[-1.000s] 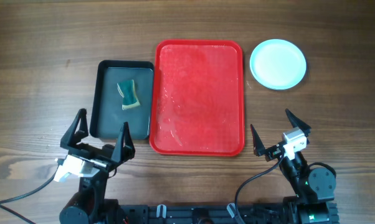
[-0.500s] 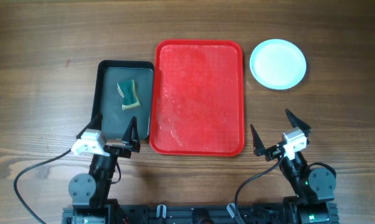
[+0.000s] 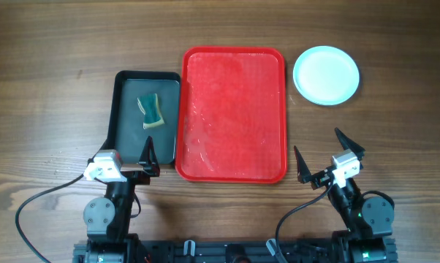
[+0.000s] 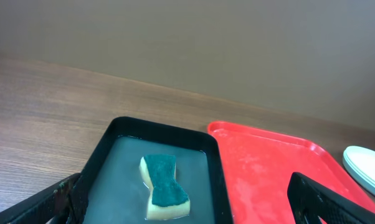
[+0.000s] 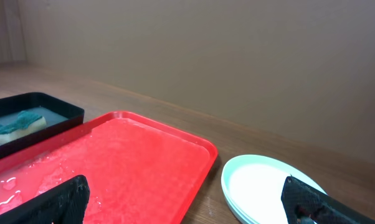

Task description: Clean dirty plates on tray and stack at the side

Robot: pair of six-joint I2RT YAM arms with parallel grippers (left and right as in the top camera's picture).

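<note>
The tray (image 3: 234, 109) shows bright red, with clear wet streaks glistening. The plates (image 3: 326, 74) at the far right corner are pale light-blue. The black tray (image 3: 118, 117) carries a sponge (image 3: 152, 111), teal-green over pale yellow. The table (image 3: 44, 88) is brown wood grain.

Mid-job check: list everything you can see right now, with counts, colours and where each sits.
tray: one, red, centre, wet, no plates on it.
plates: one stack, pale blue, right of the tray; number unclear.
black tray: one, left of the tray, holds water.
sponge: one, green and yellow, in the black tray.
table: one, brown wood.
left gripper: black, near side, jaws open.
right gripper: black, near side, jaws open.
</note>
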